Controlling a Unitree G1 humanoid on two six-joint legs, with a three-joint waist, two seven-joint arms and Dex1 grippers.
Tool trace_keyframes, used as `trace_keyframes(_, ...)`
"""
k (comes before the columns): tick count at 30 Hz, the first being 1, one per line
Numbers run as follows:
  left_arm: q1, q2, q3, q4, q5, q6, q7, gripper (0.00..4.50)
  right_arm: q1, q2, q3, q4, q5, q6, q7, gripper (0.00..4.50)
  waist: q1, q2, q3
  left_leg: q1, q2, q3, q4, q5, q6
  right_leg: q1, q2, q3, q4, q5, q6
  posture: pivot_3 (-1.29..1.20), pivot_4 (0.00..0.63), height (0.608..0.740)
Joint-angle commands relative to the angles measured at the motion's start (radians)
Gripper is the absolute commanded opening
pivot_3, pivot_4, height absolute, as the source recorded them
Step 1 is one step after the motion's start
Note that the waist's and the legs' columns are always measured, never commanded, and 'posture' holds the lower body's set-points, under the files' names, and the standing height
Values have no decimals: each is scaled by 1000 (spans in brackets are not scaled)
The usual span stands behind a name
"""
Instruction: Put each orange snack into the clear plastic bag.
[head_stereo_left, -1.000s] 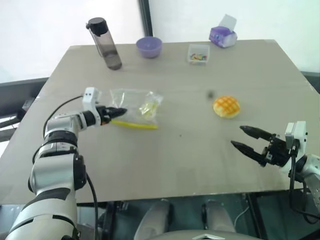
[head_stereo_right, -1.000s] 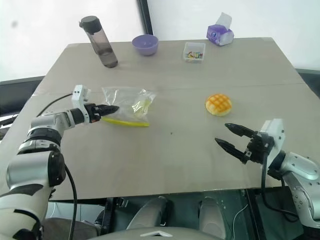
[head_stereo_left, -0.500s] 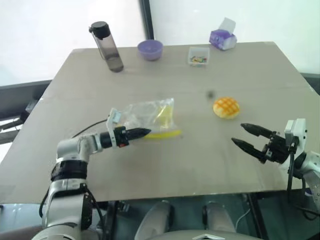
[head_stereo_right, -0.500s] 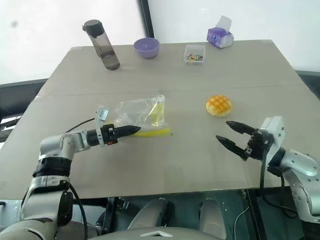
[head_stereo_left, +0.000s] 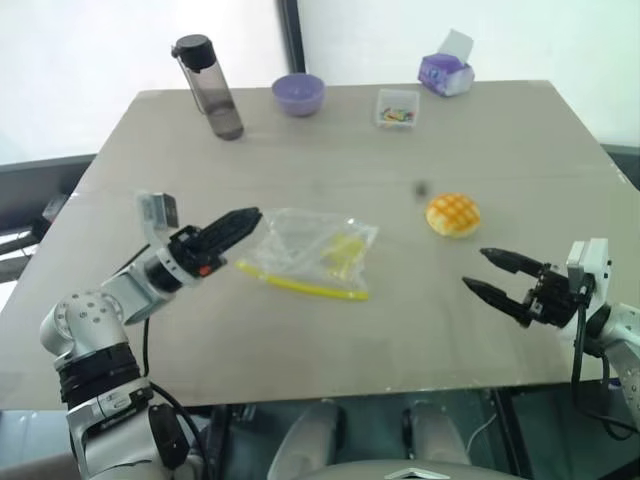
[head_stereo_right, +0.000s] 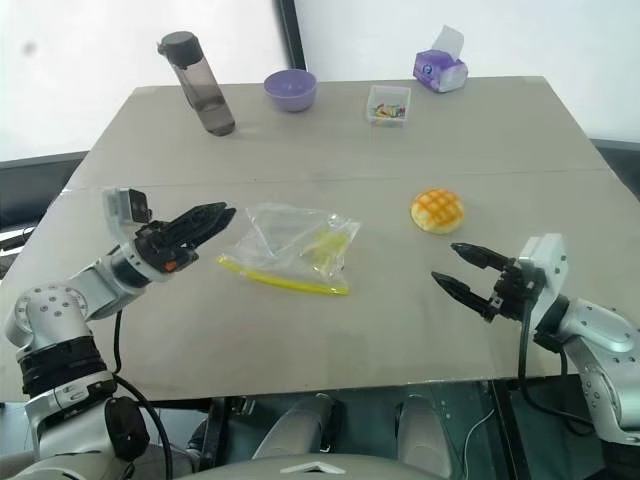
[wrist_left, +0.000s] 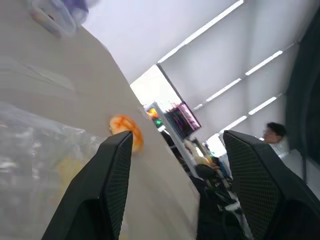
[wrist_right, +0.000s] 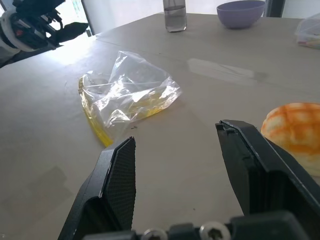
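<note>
At frame centre, clear plastic bag (head_stereo_left: 308, 254) lies flat; left gripper (head_stereo_left: 236, 224) and right gripper (head_stereo_left: 487, 272) spread, empty; orange snack (head_stereo_left: 453, 214) right.

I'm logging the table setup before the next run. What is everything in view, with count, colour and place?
orange snack: one, orange-yellow with a grid top, on the table's right half, bare on the surface.
clear plastic bag: one, transparent with a yellow strip, lying mid-table, held by nothing.
water bottle: one, smoky grey with a dark cap, far left, upright.
bowl: one, purple, far edge, right of the bottle.
small clear box: one, colourful bits inside, far edge.
tissue pack: one, purple, far right corner.
table: one, grey-beige.
left end effector: black, open, raised just left of the bag.
right end effector: black, open, near the snack.
</note>
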Motion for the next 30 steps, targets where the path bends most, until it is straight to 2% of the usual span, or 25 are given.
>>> trace_keyframes(1, -99, 43, -42, 216, 194, -271, 147, 3021, -15, 1, 2, -15, -4, -21, 1, 2857, 7, -1, 0, 0, 0, 0, -1, 0, 0, 0, 0, 0, 0, 0, 0, 0, 150, 740)
trace_keyframes(3, -137, 56, -124, 322, 295, -379, 162, 3021, -16, 2, 4, -18, -6, -23, -1, 2857, 9, -2, 1, 0, 0, -1, -3, 0, -1, 0, 0, -1, -1, 0, 0, 0, 150, 740)
trace_keyframes(9, -153, 39, -295, 401, 373, -456, 15, 3021, -19, 0, -1, -32, -4, -18, -14, 2857, 6, -2, 1, -5, -1, 1, -5, 0, -1, -6, -1, 0, -3, 0, 0, 0, 150, 740)
trace_keyframes(13, -136, 36, -338, 362, 344, -461, -110, 3021, -1, -4, -16, -43, -2, -18, -22, 2857, 1, -2, 0, -11, -1, 1, -4, 1, -1, -12, -1, 0, -1, 0, 0, 0, 150, 740)
trace_keyframes(22, -136, 38, -420, 422, 411, -512, -174, 3021, 14, -1, -16, -57, -2, -18, -37, 2857, -6, -2, 0, -11, -1, 1, -4, 1, -1, -12, -1, 0, -1, 0, 0, 0, 150, 740)
trace_keyframes(30, -91, 35, -556, 331, 450, -466, -272, 3021, 5, -4, -13, -56, -3, -18, -46, 2857, -2, 0, -1, -11, -1, 1, -3, 1, -1, -12, -1, 0, -1, 0, 0, 0, 150, 740)
